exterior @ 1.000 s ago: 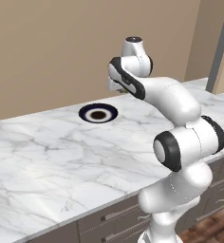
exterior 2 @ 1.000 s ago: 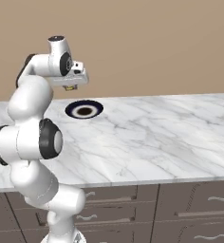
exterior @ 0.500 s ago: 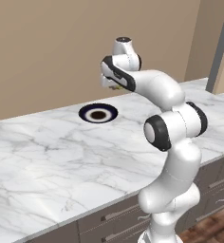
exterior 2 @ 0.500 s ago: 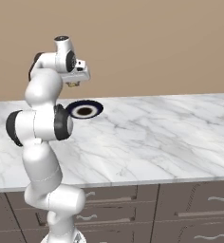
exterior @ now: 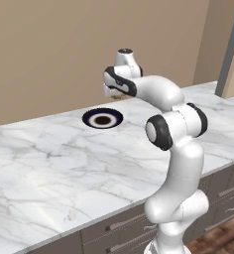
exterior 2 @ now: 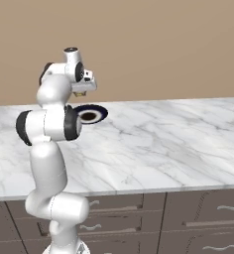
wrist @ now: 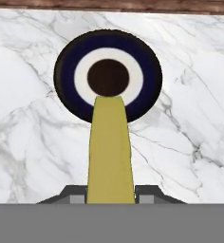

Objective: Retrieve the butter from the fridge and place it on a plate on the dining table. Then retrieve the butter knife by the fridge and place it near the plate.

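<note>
Arm swung upright, butter [wrist: 109,147] clamped in tool [wrist: 110,193], above plate [wrist: 66,71]

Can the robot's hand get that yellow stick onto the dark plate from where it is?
Probably yes. The hand holds the butter above the marble table, its tip over the plate, with nothing between.

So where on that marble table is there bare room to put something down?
Nearly everywhere. The marble table is bare from the plate to its near edge, and in the right base view a long bare stretch runs right of the plate to the far end. The one busy spot is over the plate, where the claw holds the butter.
</note>
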Motion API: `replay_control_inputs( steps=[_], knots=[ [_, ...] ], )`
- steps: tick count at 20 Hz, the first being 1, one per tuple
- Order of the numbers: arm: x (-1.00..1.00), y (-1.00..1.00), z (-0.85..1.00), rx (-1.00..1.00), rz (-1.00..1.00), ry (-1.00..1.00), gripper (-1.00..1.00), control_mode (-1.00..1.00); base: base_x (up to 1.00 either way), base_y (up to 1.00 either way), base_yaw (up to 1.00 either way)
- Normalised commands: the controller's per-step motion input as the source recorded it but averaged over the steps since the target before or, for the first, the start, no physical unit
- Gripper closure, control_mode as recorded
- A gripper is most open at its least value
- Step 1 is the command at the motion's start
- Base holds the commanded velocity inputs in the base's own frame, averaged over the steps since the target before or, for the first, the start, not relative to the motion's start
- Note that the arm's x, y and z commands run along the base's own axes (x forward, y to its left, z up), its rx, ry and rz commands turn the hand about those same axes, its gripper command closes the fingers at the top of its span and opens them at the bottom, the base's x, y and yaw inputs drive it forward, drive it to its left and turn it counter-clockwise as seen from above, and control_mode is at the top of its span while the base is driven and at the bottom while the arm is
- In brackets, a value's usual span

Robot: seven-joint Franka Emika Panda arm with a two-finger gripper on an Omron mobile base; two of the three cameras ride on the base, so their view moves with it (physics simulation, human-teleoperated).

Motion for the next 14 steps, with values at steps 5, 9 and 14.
replay_control_inputs(
  steps=[5,9,14],
  knots=[
    [0.46,0.02,-0.29,0.0,0.0,-0.1,1.0,-1.0,0.0,0.0,0.0],
    [0.45,0.01,-0.3,0.0,0.0,-0.13,1.0,-1.0,0.0,0.0,0.0],
    [0.31,0.05,-0.35,0.0,0.0,-0.15,1.0,-1.0,0.0,0.0,0.0]
  ],
)
